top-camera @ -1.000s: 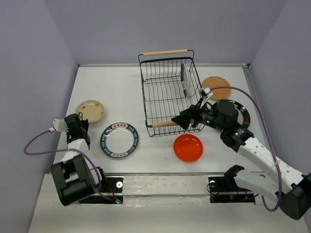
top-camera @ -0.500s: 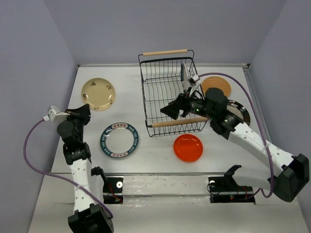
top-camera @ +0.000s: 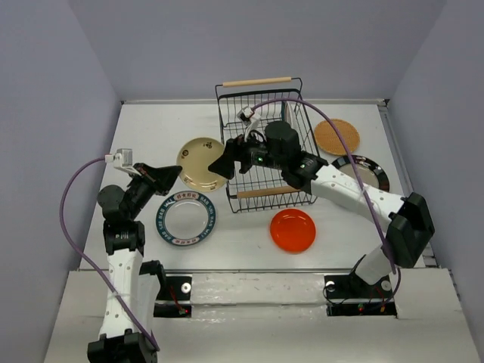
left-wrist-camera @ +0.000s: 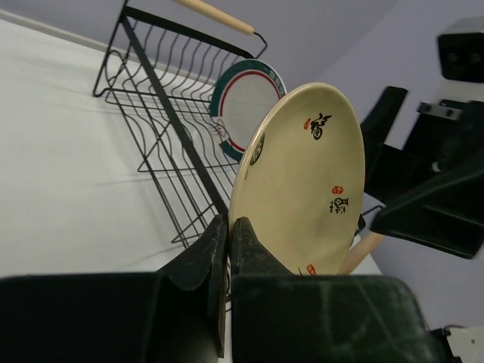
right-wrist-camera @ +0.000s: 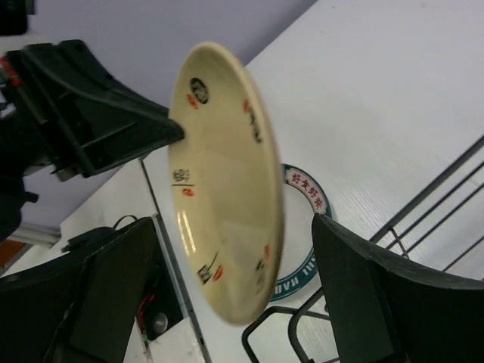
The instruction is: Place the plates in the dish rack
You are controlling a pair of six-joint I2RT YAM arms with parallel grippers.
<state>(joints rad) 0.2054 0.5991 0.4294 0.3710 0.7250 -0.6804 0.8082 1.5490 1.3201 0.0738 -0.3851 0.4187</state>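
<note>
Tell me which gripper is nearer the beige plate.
Left. The left gripper is shut on the beige plate at its edge, holding it beside the dish rack; the right gripper is open, its fingers straddling the opposite rim, apparently not touching.

My left claw (top-camera: pixel 174 171) now holds the beige plate (top-camera: pixel 200 162) up off the table (top-camera: pixel 151 128), carried right to the dish rack's (top-camera: pixel 257 193) left side. My right claw (top-camera: pixel 225 157) has swung leftward across the rack, jaws spread either side of the plate.
</note>
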